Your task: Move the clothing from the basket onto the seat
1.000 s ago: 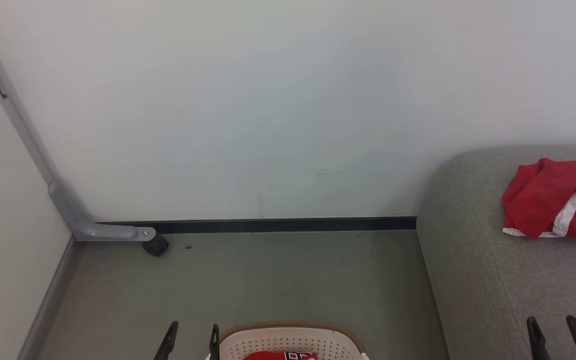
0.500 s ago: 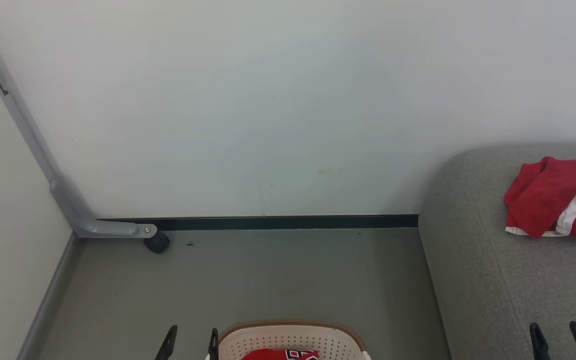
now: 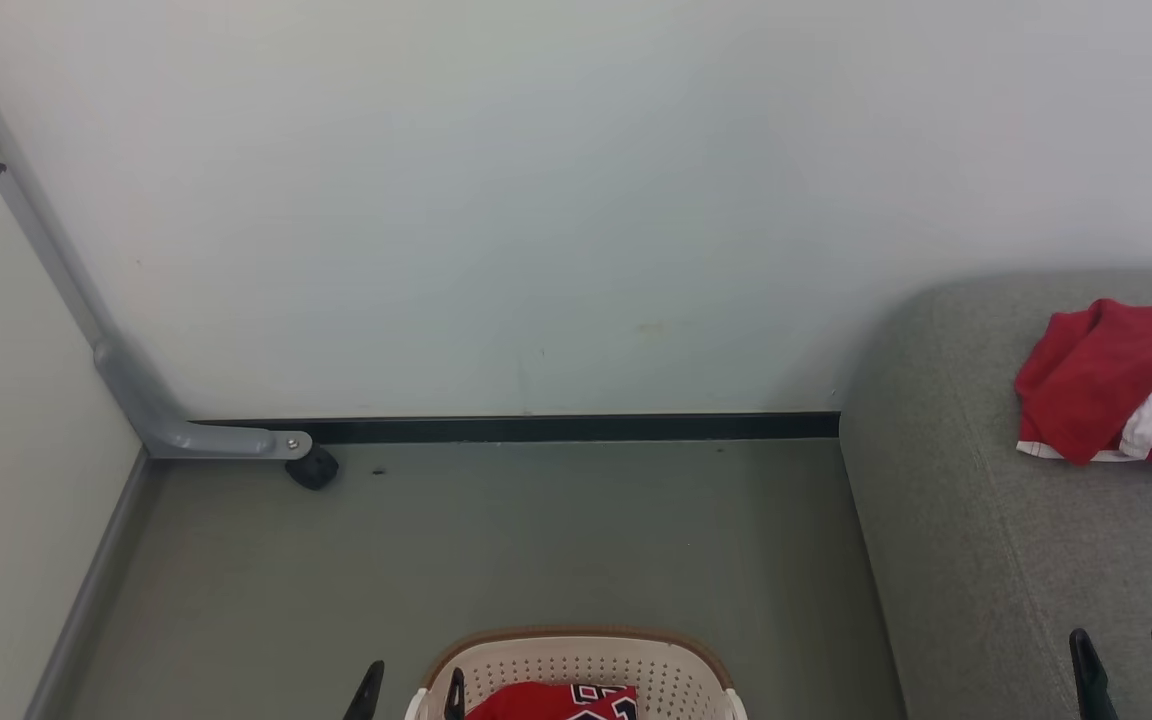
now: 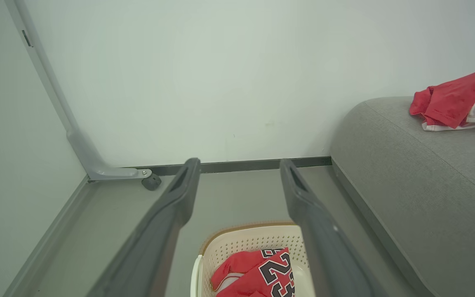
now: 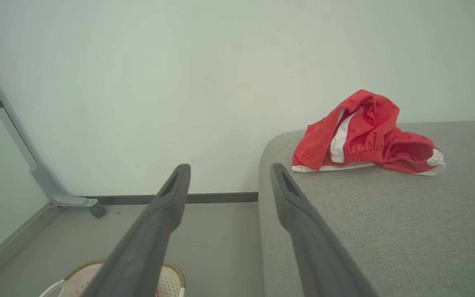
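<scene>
In the head view we see the basket (image 3: 576,662) at 6 o'clock on the floor (image 3: 536,540) with a red jersey (image 3: 546,704) inside, our left hand (image 3: 414,692) open at 7 o'clock by its rim, our right hand (image 3: 1128,668) open at 5 o'clock over the grey seat (image 3: 976,560), and red shorts (image 3: 1101,385) lying on that seat at 3 o'clock. In the left wrist view we look between spread, empty fingers (image 4: 175,202) at the numbered jersey in the basket at 6 o'clock. In the right wrist view our parted fingers (image 5: 167,198) hold nothing and the shorts rest on the seat at 3 o'clock.
</scene>
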Robot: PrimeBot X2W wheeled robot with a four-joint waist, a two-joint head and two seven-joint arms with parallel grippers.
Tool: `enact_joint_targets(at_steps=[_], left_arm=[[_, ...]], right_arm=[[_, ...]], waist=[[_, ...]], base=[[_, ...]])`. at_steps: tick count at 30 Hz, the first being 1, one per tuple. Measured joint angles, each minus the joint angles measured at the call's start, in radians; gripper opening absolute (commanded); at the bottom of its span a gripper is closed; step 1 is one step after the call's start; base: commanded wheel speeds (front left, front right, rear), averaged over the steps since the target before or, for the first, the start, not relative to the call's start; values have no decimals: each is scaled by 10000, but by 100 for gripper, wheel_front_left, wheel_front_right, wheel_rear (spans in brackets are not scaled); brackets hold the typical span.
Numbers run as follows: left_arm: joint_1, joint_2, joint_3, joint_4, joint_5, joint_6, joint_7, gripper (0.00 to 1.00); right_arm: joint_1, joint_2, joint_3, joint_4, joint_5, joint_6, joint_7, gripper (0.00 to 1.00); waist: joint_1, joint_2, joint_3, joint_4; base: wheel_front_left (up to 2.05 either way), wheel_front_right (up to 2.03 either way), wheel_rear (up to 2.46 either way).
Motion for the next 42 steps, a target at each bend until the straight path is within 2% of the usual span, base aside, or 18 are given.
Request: enact_joint_targets(at_steps=[6, 18, 31, 42], left_arm=[[-68, 8, -675, 382, -495, 0, 31, 100], [-1936, -2, -2704, 2027, -2130, 0, -19, 100], [-4583, -12, -4429, 4289, -4562, 0, -378, 100], [-6181, -25, -5246, 6121, -5823, 0, -378, 100]], right_arm=[[-15, -132, -234, -430, 2, 71, 0, 100], [-922, -640, -976, -1342, 163, 788, -2, 100], [-1861, -961, -1799, -2105, 654, 1835, -2, 100], [-2740, -970, -2280, -2546, 1237, 2253, -4, 100]], waist=[[0, 0, 399, -42], [1, 0, 1694, -258], [2, 1, 3510, -693], [3, 2, 5099, -1316]], base=[[0, 0, 0], [0, 0, 0], [0, 0, 0], [0, 0, 0]])
